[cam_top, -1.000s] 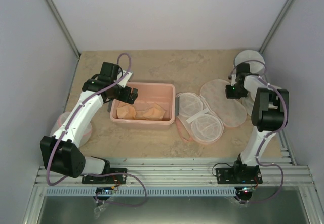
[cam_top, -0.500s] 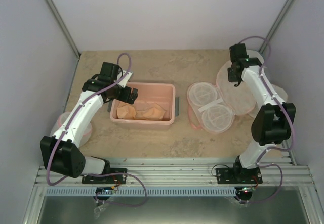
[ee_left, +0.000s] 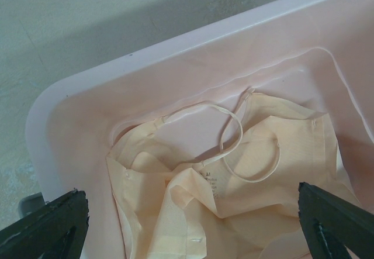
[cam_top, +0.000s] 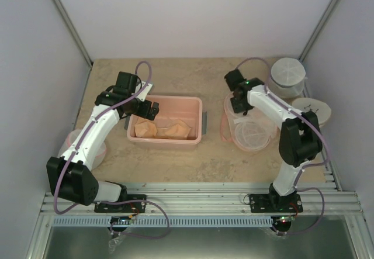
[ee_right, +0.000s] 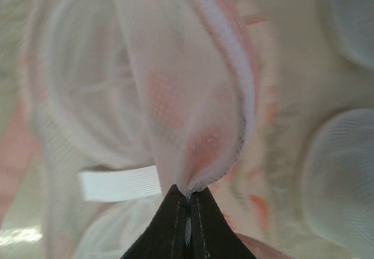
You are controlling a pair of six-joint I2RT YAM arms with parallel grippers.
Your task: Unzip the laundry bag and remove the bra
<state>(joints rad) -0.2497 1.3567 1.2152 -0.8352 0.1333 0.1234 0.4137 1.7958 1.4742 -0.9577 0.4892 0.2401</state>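
Observation:
The laundry bag [cam_top: 252,133] lies right of the pink tub [cam_top: 175,99], its pale mesh inside facing up. My right gripper [cam_top: 238,106] is shut on the edge of the bag's upper flap and holds it lifted over the bag's far end. In the right wrist view the gripper [ee_right: 188,203] pinches the mesh flap [ee_right: 193,66], with a white strap [ee_right: 120,184] and orange-printed fabric [ee_right: 257,206] below. The peach bra [cam_top: 166,130] lies crumpled in the tub. My left gripper [cam_top: 151,108] hangs open and empty above the bra [ee_left: 234,194], just inside the tub's left end [ee_left: 146,48].
Two round white mesh drum containers stand at the right, one in the far corner [cam_top: 287,75] and one nearer [cam_top: 312,110]. A round pink thing [cam_top: 71,142] lies at the left edge under my left arm. Grey walls close in on both sides.
My right gripper has swung from the far right toward the left, carrying the bag's flap over its other half. The bag has shifted slightly. The left arm has not moved.

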